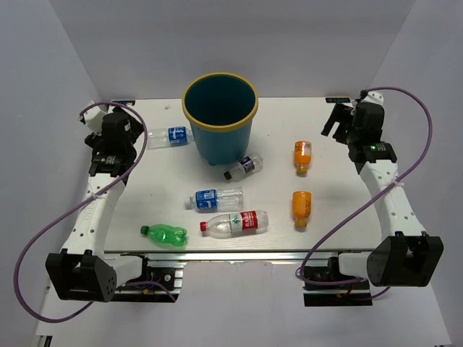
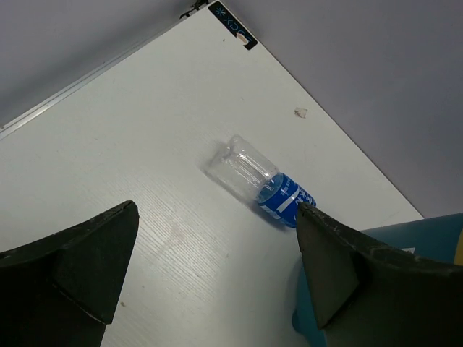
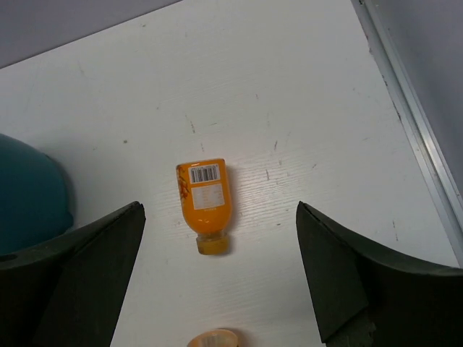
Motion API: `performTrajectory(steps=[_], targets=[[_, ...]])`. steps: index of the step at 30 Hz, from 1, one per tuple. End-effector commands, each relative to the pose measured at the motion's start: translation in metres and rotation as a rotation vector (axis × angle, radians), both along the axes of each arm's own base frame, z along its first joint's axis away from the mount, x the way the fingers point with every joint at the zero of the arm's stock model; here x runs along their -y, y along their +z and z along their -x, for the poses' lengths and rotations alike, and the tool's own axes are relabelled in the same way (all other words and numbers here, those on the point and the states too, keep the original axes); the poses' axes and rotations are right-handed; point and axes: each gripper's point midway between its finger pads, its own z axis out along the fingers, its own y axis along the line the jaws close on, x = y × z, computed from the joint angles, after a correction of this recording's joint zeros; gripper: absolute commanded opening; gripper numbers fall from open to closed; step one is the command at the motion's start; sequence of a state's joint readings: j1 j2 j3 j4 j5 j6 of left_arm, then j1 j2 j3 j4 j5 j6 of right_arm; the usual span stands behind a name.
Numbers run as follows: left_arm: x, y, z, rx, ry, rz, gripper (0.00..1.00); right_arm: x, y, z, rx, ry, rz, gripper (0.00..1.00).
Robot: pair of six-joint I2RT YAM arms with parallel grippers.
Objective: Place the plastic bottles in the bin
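The teal bin [image 1: 224,141] with a yellow rim stands at the table's back middle. Seven bottles lie on the table: a clear blue-labelled one [image 1: 168,136] left of the bin, a small one [image 1: 243,167] at its foot, another blue-labelled one [image 1: 217,197], a red-labelled one [image 1: 234,223], a green one [image 1: 164,233] and two orange ones [image 1: 302,156] [image 1: 301,207]. My left gripper [image 2: 217,210] is open and empty above the table, short of the blue-labelled bottle [image 2: 264,181]. My right gripper [image 3: 221,206] is open and empty, high above the far orange bottle [image 3: 205,202].
The bin's wall [image 2: 405,238] shows at the left wrist view's lower right and at the right wrist view's left edge [image 3: 32,188]. The white table ends at a metal edge rail [image 3: 409,116] at the front. Grey walls enclose the back and sides.
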State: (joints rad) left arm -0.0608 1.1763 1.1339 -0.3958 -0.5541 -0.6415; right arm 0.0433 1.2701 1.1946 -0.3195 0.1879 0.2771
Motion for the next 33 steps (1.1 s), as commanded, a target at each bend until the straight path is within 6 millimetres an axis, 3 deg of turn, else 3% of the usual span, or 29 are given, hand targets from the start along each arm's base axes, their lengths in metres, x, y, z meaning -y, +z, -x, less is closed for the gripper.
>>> performTrajectory(steps=[1, 4, 8, 9, 10, 12, 13, 17, 19, 20, 23, 25, 26, 29, 31, 33], targets=[[-0.001, 0.005, -0.003, 0.008, 0.010, 0.012, 0.98, -0.012, 0.010, -0.003, 0.038, 0.083, -0.010, 0.89], [0.002, -0.002, -0.008, -0.002, 0.004, 0.028, 0.98, -0.017, 0.002, -0.010, 0.060, 0.125, 0.005, 0.89], [0.005, -0.013, -0.015, -0.031, -0.009, 0.034, 0.98, -0.021, -0.033, -0.027, 0.007, 0.148, 0.002, 0.89], [0.006, -0.017, -0.016, -0.037, -0.012, 0.040, 0.98, -0.022, -0.033, -0.032, -0.006, 0.145, -0.009, 0.89], [0.008, -0.020, -0.018, -0.038, -0.020, 0.045, 0.98, -0.026, -0.056, -0.037, -0.074, 0.158, -0.025, 0.89], [0.014, -0.027, -0.021, -0.034, -0.053, 0.063, 0.98, -0.031, -0.068, -0.049, -0.078, 0.172, -0.034, 0.89], [0.016, -0.030, -0.023, -0.029, -0.062, 0.069, 0.98, -0.034, -0.085, -0.058, -0.110, 0.187, -0.037, 0.89], [0.020, -0.044, -0.027, -0.060, -0.075, 0.086, 0.98, -0.056, -0.119, -0.077, -0.150, 0.236, 0.017, 0.89], [0.020, -0.049, -0.027, -0.074, -0.071, 0.084, 0.98, -0.068, -0.144, -0.080, -0.197, 0.281, -0.012, 0.89], [0.019, -0.052, -0.026, -0.087, -0.068, 0.086, 0.98, -0.076, -0.147, -0.083, -0.201, 0.302, -0.044, 0.89], [0.020, -0.062, -0.027, -0.118, -0.066, 0.086, 0.98, -0.077, -0.174, -0.087, -0.260, 0.277, -0.056, 0.89], [0.020, -0.069, -0.028, -0.137, -0.068, 0.090, 0.98, -0.083, -0.180, -0.091, -0.258, 0.289, -0.070, 0.84], [0.020, -0.072, -0.028, -0.142, -0.067, 0.093, 0.98, -0.085, -0.190, -0.091, -0.281, 0.284, -0.084, 0.68], [0.024, -0.077, -0.030, -0.154, -0.077, 0.108, 0.98, -0.091, -0.178, -0.099, -0.244, 0.299, -0.088, 0.36], [0.026, -0.080, -0.031, -0.155, -0.082, 0.120, 0.98, -0.098, -0.142, -0.111, -0.167, 0.334, -0.079, 0.30], [0.028, -0.084, -0.033, -0.151, -0.081, 0.135, 0.98, -0.107, -0.089, -0.115, -0.079, 0.380, -0.061, 0.28]])
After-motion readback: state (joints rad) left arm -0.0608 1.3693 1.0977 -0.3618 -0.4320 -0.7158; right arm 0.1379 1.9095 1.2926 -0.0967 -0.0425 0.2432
